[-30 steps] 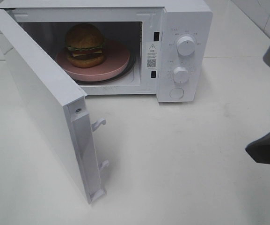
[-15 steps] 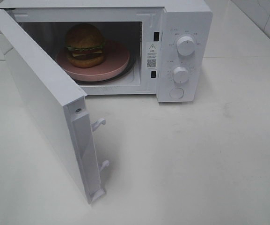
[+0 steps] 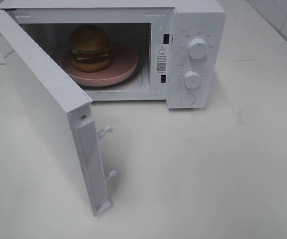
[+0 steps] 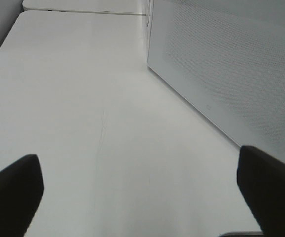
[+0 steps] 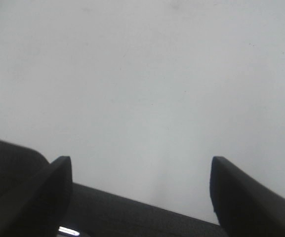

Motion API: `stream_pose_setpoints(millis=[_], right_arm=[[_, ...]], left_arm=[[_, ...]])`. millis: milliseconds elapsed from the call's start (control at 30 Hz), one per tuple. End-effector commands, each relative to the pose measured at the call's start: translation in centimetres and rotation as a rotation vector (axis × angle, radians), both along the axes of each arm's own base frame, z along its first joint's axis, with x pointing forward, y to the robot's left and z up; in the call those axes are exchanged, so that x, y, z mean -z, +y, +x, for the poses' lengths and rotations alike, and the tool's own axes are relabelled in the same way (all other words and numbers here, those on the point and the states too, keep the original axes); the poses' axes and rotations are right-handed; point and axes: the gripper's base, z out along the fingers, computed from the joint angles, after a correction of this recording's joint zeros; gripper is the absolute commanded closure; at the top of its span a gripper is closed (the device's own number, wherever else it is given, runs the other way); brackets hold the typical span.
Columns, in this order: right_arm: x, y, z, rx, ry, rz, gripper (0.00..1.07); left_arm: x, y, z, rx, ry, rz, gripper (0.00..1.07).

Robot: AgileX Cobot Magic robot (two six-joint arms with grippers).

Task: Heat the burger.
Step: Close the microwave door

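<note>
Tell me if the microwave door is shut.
No: the door stands swung wide open, with the burger on the plate visible inside the microwave.

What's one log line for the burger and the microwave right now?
burger: on pink plate inside microwave | door: open wide | left hand: open, empty | right hand: open, empty | next: likely shut door

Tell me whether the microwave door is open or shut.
Open. The microwave door stands wide out to the left, leaving the burger on its pink plate plainly visible inside.
</note>
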Motion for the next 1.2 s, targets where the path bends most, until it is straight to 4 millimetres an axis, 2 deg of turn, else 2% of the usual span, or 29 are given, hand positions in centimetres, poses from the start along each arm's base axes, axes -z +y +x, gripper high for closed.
stream_pose_setpoints(millis=[33,333,533,1200], right_arm=[[0.2,-0.3,-0.8,0.053,-0.098,0.038,0.32],[0.2,-0.8,-3.4,0.165,-0.295,0.065,0.32],[0.2,-0.8,-4.9,0.179,-0.395,0.080,0.32],[0.2,-0.8,-4.9,0.177,-0.394,0.081,0.32]], left_arm=[[-0.1,0.0,-0.2,0.007,-0.029,-0.003,0.07],[-0.1,0.0,-0.2,0.007,-0.029,-0.003,0.07],[-0.1,0.0,-0.2,0.007,-0.029,-0.003,0.07],[-0.1,0.0,-0.2,0.007,-0.028,-0.003,0.07]])
